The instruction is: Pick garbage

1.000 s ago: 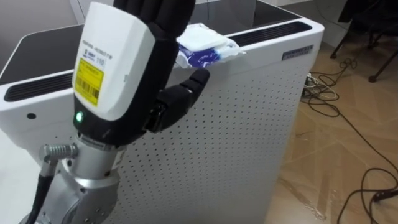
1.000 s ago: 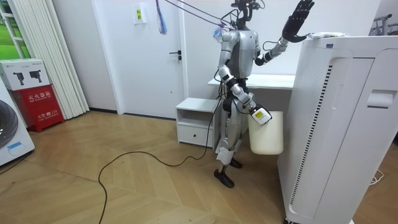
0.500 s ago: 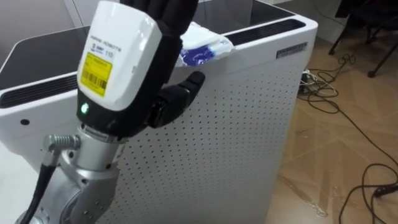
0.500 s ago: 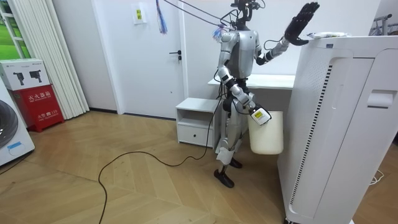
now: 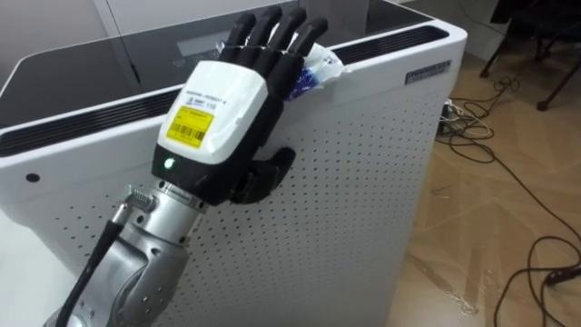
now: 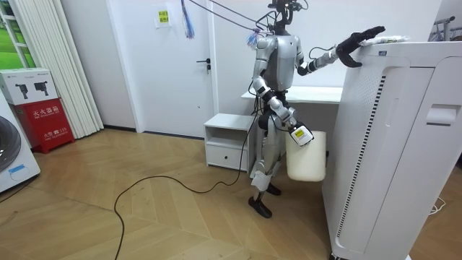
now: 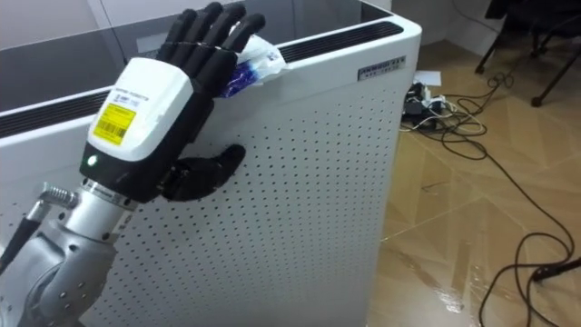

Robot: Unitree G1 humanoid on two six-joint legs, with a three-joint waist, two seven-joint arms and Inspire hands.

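Crumpled white-and-blue wrapper on the top front edge of the white purifier, partly under fingertips. Over it, left hand, fingers straight and spread, thumb lower down against the perforated front; touching or just above, cannot tell. No grasp yet, so the pick is barely begun: closing on the wrapper, lifting it and dropping it into the white bin all left to do. Right hand low by the hip, holding the bin. Compared with a second ago: left hand tipped forward from a steep to a gentler upward slant and brought over the wrapper; wrapper itself unmoved.
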